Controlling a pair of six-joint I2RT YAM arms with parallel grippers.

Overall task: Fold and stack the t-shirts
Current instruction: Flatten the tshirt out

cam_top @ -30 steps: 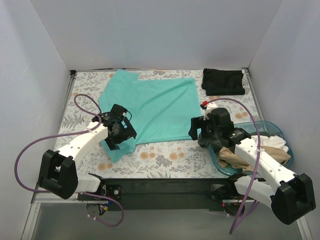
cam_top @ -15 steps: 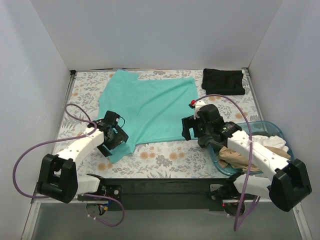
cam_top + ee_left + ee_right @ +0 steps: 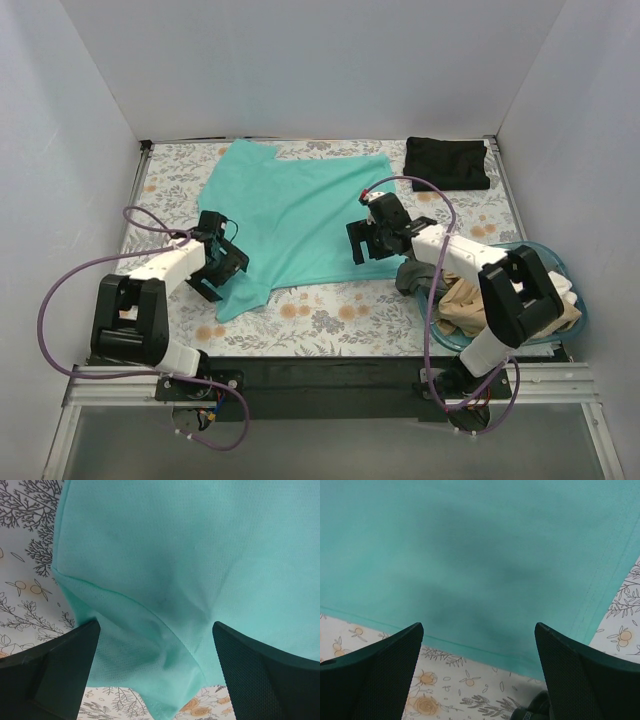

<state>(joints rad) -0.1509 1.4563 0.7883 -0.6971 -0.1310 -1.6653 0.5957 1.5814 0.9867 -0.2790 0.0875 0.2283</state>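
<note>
- The teal shirt (image 3: pixel 300 215) is laid out flat on the flowered tablecloth (image 3: pixel 330 315).
- The left claw (image 3: pixel 155 630) is held over the shirt's near left corner, with its fingers spread wide and nothing gripped.
- The right claw (image 3: pixel 479 630) is held over the near right hem, also spread.
- A folded black shirt (image 3: pixel 447 162) is seen at the far right corner.
- A tan shirt (image 3: pixel 455 312) is heaped in the blue basket (image 3: pixel 548 252).
</note>
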